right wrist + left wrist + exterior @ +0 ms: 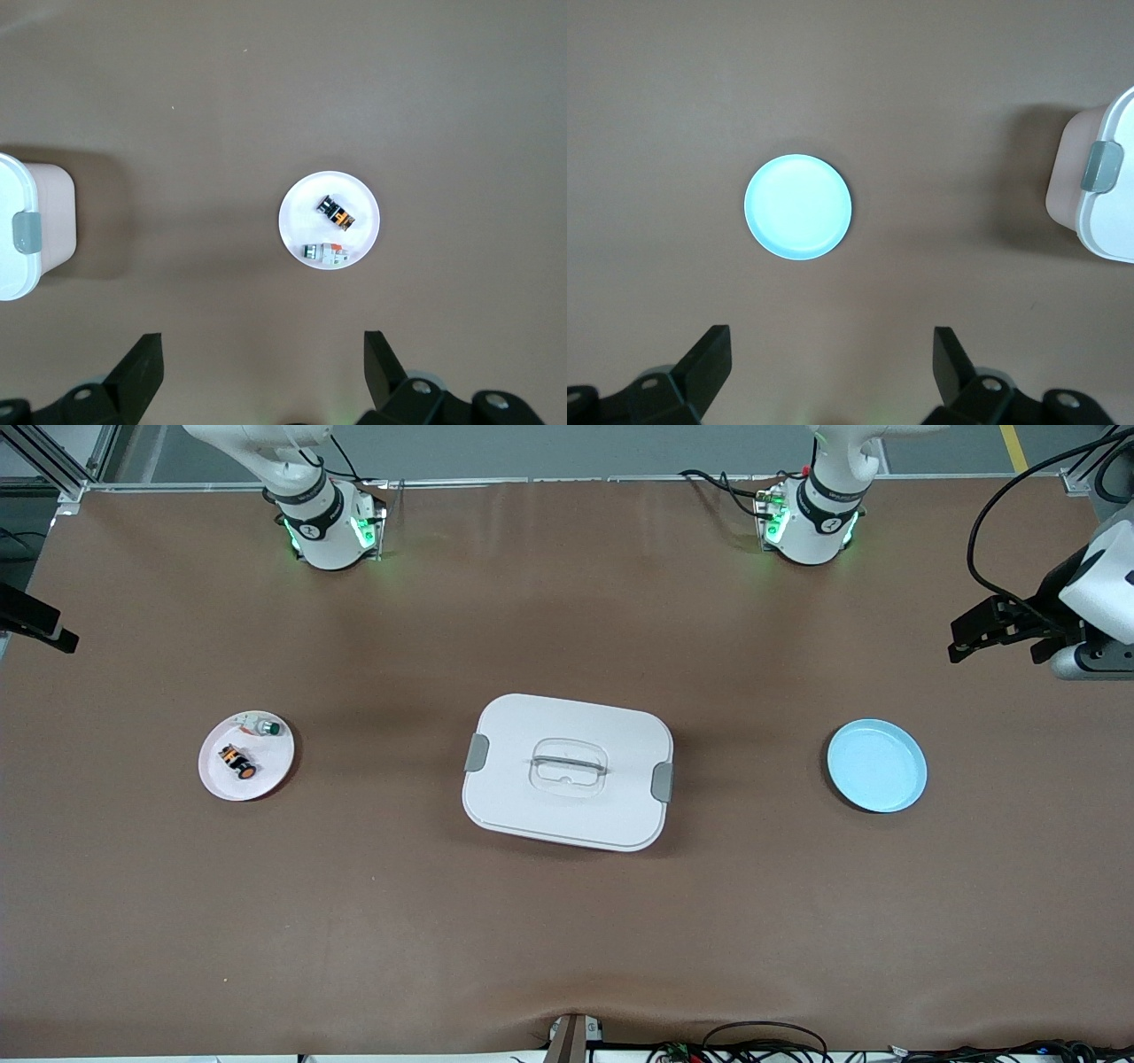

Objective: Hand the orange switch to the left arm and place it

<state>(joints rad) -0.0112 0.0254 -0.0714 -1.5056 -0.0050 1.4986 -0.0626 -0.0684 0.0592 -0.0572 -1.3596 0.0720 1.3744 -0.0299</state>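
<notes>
Nearest the front camera sits the box (pixel 567 771) — smooth white plastic, rounded corners, grey latches — squarely between my two plates, so any handover must go round it. Below my right gripper (pixel 261 376), jaws spread wide and empty, the orange switch (pixel 337 212) lies on the white plate (pixel 301 199) beside a green-capped one. My left gripper (pixel 833 372), equally wide and empty, hangs over the glossy blue plate (pixel 798 206).

White plate (pixel 266 776) toward right arm's end holds 1 green-capped switch (pixel 266 728). Blue plate (pixel 877 766) toward left arm's end. Both on brown table (pixel 567 921).
</notes>
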